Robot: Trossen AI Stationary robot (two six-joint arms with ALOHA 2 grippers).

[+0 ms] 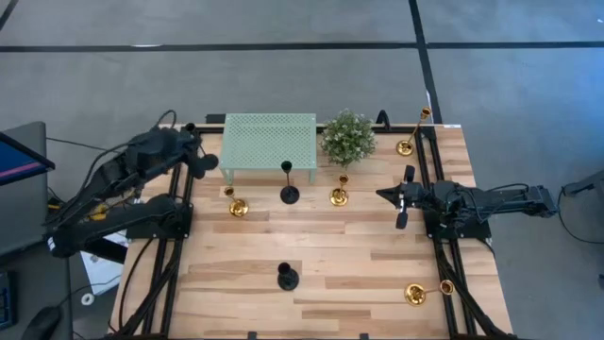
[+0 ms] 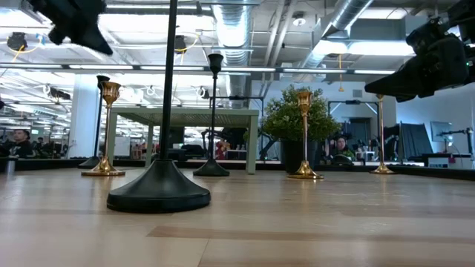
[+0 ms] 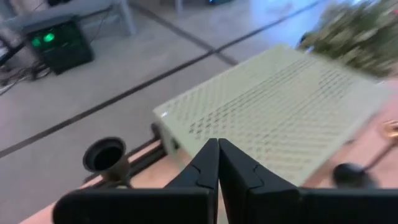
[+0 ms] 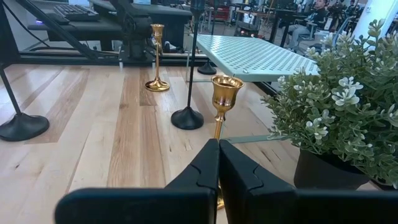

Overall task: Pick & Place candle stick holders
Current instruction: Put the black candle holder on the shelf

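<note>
Hovering left gripper (image 1: pixel 209 161), fingers pressed together, empty.
A black candle stick holder (image 3: pixel 107 157), cup upward, stands just beside it, left of the mint table (image 1: pixel 269 140).

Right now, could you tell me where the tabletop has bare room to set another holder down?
The widest bare wood lies between the front matte black candle holder and the front right shiny gold holder. The front left corner is bare too. It is crowded along the mint-green mesh-top table and the bushy potted plant.
</note>
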